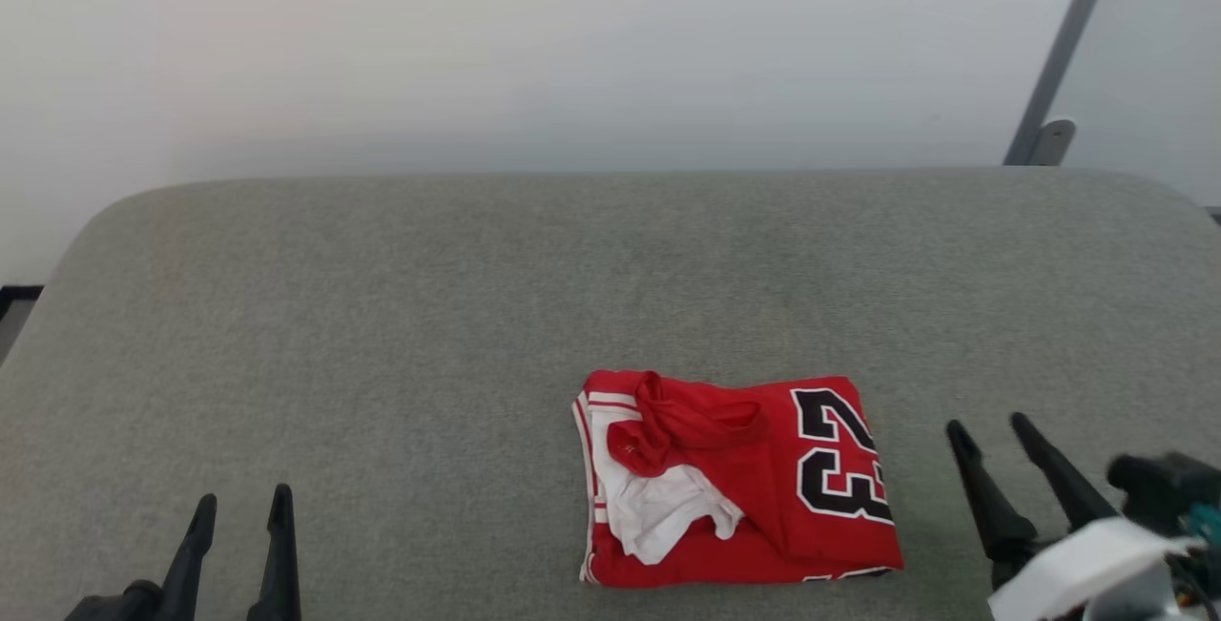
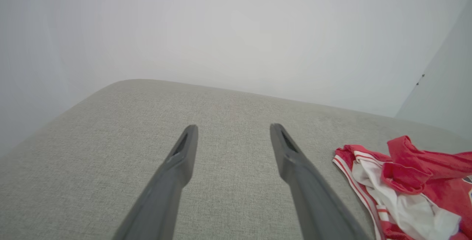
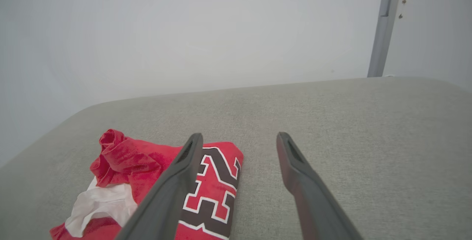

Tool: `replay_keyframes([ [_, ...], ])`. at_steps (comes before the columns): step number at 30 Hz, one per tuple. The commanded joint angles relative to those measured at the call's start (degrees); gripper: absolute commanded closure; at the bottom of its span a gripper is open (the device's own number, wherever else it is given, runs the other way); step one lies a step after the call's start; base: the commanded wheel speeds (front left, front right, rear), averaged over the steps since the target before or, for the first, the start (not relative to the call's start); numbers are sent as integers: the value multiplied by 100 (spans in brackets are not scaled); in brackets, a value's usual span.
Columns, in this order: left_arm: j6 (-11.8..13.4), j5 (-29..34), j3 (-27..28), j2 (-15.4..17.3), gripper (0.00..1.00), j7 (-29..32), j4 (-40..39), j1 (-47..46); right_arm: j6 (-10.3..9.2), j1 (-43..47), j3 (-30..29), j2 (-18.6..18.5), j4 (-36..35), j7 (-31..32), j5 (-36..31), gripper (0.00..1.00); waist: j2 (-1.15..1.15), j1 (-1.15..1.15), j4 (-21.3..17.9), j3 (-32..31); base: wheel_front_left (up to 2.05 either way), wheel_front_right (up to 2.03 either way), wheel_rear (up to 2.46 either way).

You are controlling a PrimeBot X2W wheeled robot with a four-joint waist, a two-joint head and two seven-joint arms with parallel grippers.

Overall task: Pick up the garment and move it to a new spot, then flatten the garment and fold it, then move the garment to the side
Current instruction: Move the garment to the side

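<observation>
- The left fingers point(image 1: 279, 530) are spread wide apart and nothing is held between them. They are seen at the lower left of the head view, over bare fabric, with the tips pointed away from the robot.
- The right fingers point(image 1: 978, 478) are likewise spread wide and nothing is gripped. They are seen at the lower right of the head view, near the right end of the garment point(image 1: 763, 478) and apart from it.
- In the right wrist view, part of the black number is hidden behind one finger.
- The garment is laid as a rough folded rectangle between the two pairs of fingers, nearer the right pair and towards the robot's side.
- A black, white-outlined "23" is shown at its right end. At the left end, red cloth is bunched over exposed white lining, and striped trim is seen along the left edge.
- The garment is carried by a grey, cloth-covered surface point(image 1: 382, 316) with rounded corners.
- A pale wall point(image 1: 572, 49) is seen behind the surface, and a slanted grey post point(image 1: 1059, 58) at the upper right.
</observation>
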Motion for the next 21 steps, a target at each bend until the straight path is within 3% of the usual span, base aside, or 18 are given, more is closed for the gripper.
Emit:
replay_keyframes([
  [1, -17, -22, 7, 0, 0, -28, -16, -90, 1, -125, 60, -43, 16, 183, 124, 0, 0, 0, 68, 41, 0, 0, 0],
  [16, -17, -99, -297, -39, 0, -28, 33, -407, 1, -1126, 717, -936, 296, 3283, 1098, 0, 0, 0, 623, 589, 0, 0, 0],
  [21, -17, -126, -423, -72, 0, -28, 110, -626, 1, -1429, 867, -1026, 499, 4117, 1264, 0, 0, 0, 786, 823, 0, 0, 0],
])
